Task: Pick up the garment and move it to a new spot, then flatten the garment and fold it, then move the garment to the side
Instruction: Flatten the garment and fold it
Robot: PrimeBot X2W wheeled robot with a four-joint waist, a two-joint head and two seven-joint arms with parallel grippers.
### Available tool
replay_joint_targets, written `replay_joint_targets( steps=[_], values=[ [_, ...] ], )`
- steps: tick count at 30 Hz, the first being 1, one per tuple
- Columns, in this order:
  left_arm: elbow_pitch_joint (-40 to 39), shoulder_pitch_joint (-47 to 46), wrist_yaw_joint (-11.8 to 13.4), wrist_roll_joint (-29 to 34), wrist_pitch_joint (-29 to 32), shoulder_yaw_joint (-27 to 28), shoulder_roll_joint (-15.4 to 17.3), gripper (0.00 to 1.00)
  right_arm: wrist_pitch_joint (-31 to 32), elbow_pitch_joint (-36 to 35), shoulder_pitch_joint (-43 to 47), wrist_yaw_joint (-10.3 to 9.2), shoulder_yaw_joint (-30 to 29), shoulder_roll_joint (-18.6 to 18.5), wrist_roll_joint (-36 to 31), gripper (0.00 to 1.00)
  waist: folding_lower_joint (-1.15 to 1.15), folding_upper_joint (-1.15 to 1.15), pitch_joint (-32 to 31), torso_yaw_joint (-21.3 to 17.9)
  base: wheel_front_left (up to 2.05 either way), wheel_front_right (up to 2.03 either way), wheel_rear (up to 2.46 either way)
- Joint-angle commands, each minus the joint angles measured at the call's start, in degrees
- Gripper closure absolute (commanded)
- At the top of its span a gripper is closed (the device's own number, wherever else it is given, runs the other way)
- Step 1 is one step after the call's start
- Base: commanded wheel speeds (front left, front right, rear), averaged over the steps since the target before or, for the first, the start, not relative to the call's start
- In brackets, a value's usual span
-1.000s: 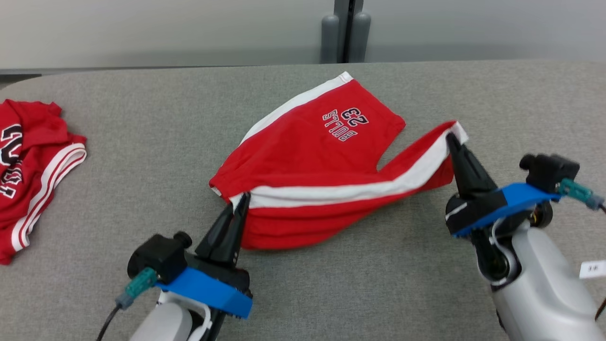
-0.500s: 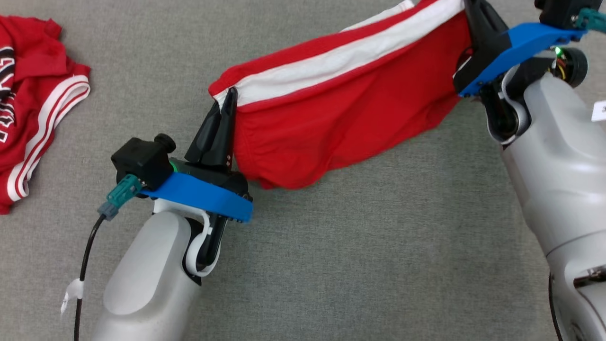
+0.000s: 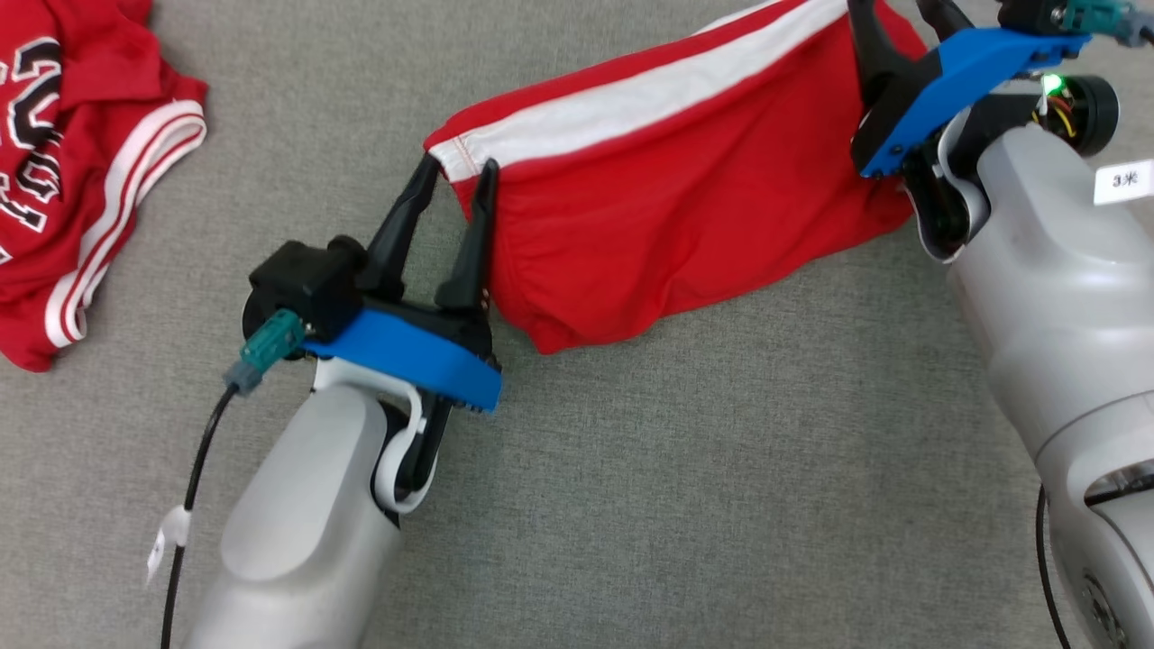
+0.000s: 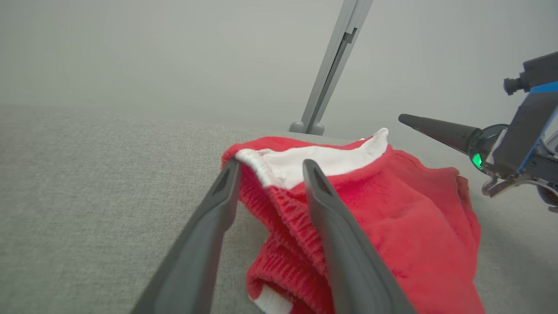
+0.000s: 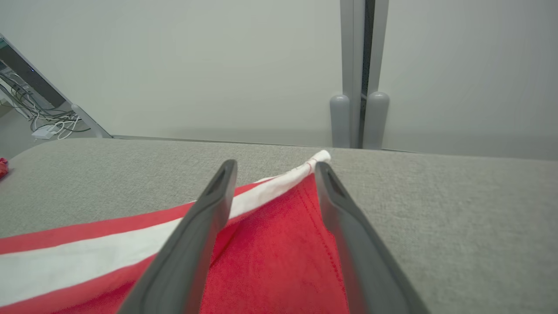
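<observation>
Garment: red shorts with a white stripe are laid on the grey table, stretched between both grippers.
Left gripper: jaws are parted; the waistband corner is straddled, not clamped.
Right gripper: jaws are parted; the hem corner is straddled, not clamped.
Far left: a red jersey is seen, well apart.

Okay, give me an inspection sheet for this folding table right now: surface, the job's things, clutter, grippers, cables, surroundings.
Surface: grey fabric-covered table.
Job's things: red shorts with a white stripe, lying on the table, spanning from one gripper to the other.
Clutter: a rumpled red jersey at the table's left.
Grippers: left gripper open, fingers either side of the shorts' waistband corner; right gripper open, fingers astride the opposite corner; neither clamps cloth.
Cables: black cable with a teal connector hanging from the left wrist.
Surroundings: pale wall with a grey post behind the table; loose wires past the table's edge.
</observation>
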Motion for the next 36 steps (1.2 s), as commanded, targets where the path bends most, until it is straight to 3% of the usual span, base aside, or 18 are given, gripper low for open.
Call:
replay_joint_targets(
  steps=[1,8,14,20,25,30,31,32,33,36],
  values=[
    [0.13,1.46,-0.09,0.84,-0.17,0.27,0.29,0.0,-0.59,0.33,1.41,0.01,0.27,-0.53,0.15,0.0,0.0,-0.02,-1.22,-0.61,0.0,0.0,0.0],
    [-3.42,9.1,-0.09,4.86,-0.17,3.92,0.96,0.0,-0.95,0.56,6.8,0.01,3.17,-3.96,1.46,0.0,0.0,-0.02,-5.76,-0.39,0.0,0.0,0.0],
    [-11.21,17.88,-0.09,9.74,-0.17,15.61,-0.81,0.0,0.89,0.94,9.49,0.01,4.18,-8.08,3.17,0.0,0.0,-0.02,-6.66,1.23,0.0,0.0,0.0],
    [-16.5,24.3,-0.09,15.88,-0.16,24.64,-2.8,0.0,2.07,1.32,9.97,0.01,3.74,-9.72,4.64,0.0,0.0,-0.02,-5.7,2.8,0.0,0.0,0.0],
    [-18.43,26.15,-0.09,19.87,-0.17,26.05,-3.44,0.0,3.85,1.55,10.15,0.01,4.54,-9.81,4.17,0.0,0.0,-0.02,-4.91,3.94,0.0,0.0,0.0],
    [-18.04,25.99,1.04,18.42,-0.17,23.91,-3.44,0.0,7.84,1.73,11.13,0.01,5.18,-9.72,3.56,0.0,0.0,-0.02,-4.69,4.67,0.0,0.0,0.0],
    [-17.92,25.69,1.2,18.17,-0.17,23.57,-3.46,0.0,9.04,1.81,11.33,0.01,5.38,-9.67,3.32,0.11,0.0,-0.02,-4.69,4.74,0.0,0.0,0.0],
    [-17.85,25.38,1.37,18.02,-0.17,23.17,-3.44,0.0,9.71,1.91,11.69,0.02,5.65,-9.4,3.23,0.63,0.0,-0.02,-4.76,4.77,0.0,0.0,0.0],
    [-17.71,25.2,1.37,18.01,-0.17,22.72,-3.43,0.0,9.85,1.94,11.87,0.02,5.67,-9.16,3.38,1.0,0.0,-0.02,-4.91,4.72,0.0,0.0,0.0],
    [-17.32,25.21,1.39,18.4,-0.17,22.16,-3.45,0.0,9.82,1.94,12.89,0.01,6.03,-8.57,3.61,1.0,0.0,-0.02,-5.96,3.98,0.0,0.0,0.0]
  ],
)
